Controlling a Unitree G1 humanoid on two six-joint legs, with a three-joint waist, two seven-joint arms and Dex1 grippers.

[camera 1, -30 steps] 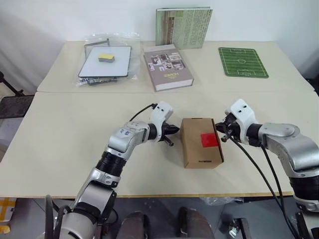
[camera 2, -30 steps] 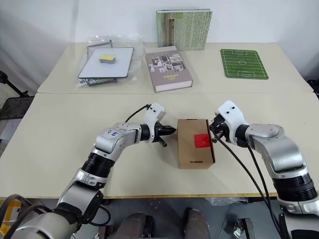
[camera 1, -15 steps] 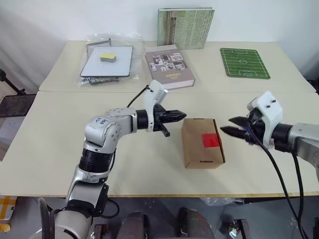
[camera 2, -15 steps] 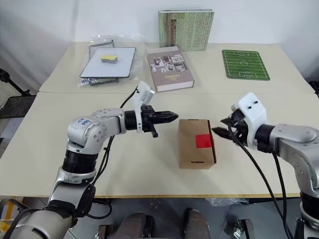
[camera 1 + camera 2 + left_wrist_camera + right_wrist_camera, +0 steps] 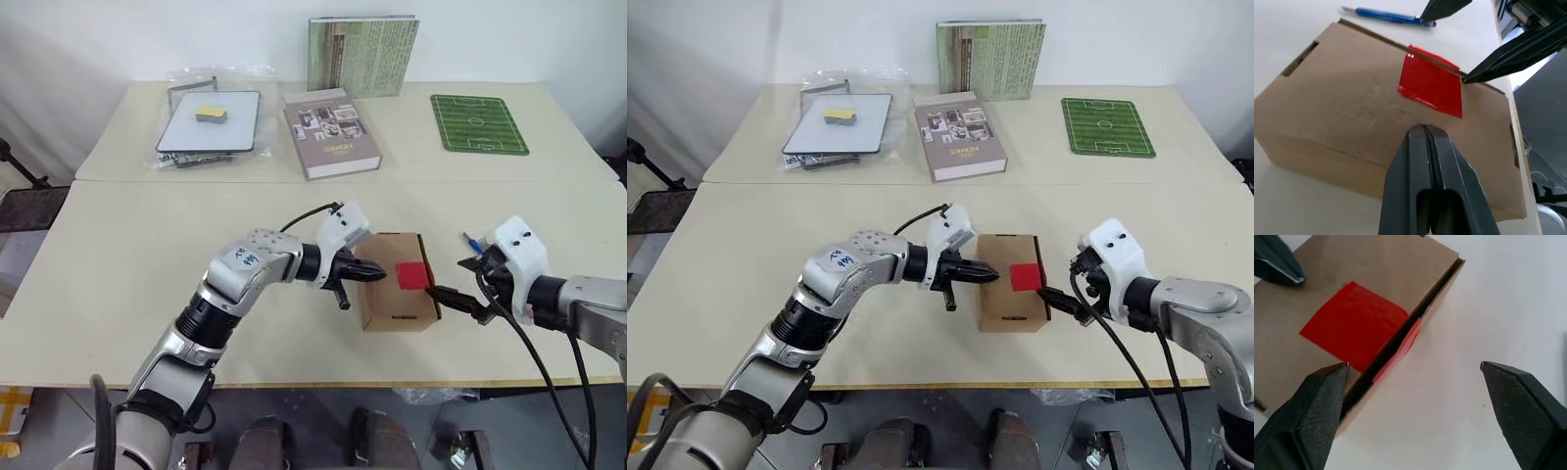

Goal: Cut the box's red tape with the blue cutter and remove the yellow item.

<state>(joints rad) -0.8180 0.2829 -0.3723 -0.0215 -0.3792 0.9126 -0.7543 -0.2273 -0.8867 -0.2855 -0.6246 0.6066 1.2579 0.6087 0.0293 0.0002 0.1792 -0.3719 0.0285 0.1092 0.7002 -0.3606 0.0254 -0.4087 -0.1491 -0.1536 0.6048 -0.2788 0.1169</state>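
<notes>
While box lies lengthwise toward robot, left gripper closed empty, right gripper open.

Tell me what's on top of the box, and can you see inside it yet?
On the box sits the red tape, folding over its right edge. The flap gapes slightly there, but the gap is dark: the contents stay hidden.

My left end effector has its two black fingers pressed together, arm bent inward, pointing right and slightly downward. My right end effector has its fingers spread wide, pointing left from near the counter's front right edge.
</notes>
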